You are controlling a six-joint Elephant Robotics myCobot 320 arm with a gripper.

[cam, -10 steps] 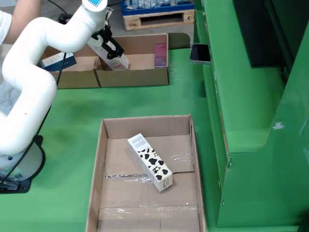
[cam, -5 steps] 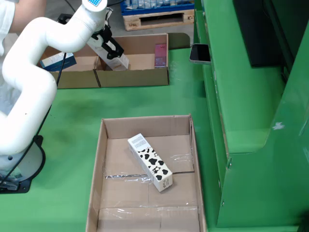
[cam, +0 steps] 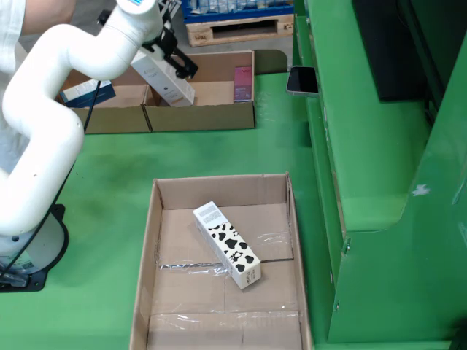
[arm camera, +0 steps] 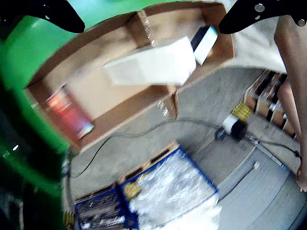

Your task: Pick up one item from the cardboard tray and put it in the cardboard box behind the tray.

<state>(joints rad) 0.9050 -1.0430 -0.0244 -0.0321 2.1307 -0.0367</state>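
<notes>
My gripper (cam: 174, 67) is open, and a white carton (cam: 162, 78) lies tilted in the far cardboard box (cam: 219, 111), whose right end holds a red packet (cam: 243, 82). In the wrist view the carton (arm camera: 152, 63) rests in the box, leaning across its divider. I judge the placing step done: next I move away. A cow-patterned carton (cam: 228, 245) lies in the near cardboard tray (cam: 149, 240).

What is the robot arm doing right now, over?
Gripper open, white carton released in the back cardboard box. Red packet already inside. Cow-print carton left in the tray. Nothing blocking, over.
</notes>
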